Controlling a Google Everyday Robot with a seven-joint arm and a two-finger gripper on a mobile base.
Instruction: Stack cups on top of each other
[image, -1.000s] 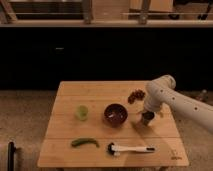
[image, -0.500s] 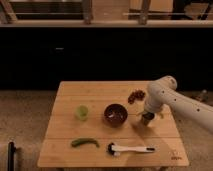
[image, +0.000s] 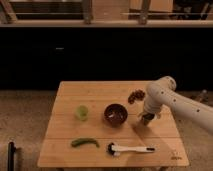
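Note:
The pale green cup (image: 81, 112) stands upright on the left half of the wooden table (image: 95, 95). My gripper (image: 145, 119) is low over the table, just right of the dark red-brown bowl (image: 115, 114), at the end of the white arm (image: 165, 97) that reaches in from the right. A small dark shape sits right at the gripper's tip. It may be the dark grey cup, but I cannot tell it apart from the gripper. The green cup is far to the gripper's left, beyond the bowl.
A dark bunch of grapes (image: 135, 95) lies behind the gripper near the arm. A green pepper (image: 84, 142) and a white-handled brush (image: 129, 148) lie near the table's front edge. A dark counter front runs behind the table.
The gripper has stayed low at the same spot right of the bowl, shifting only slightly. Nothing else has moved.

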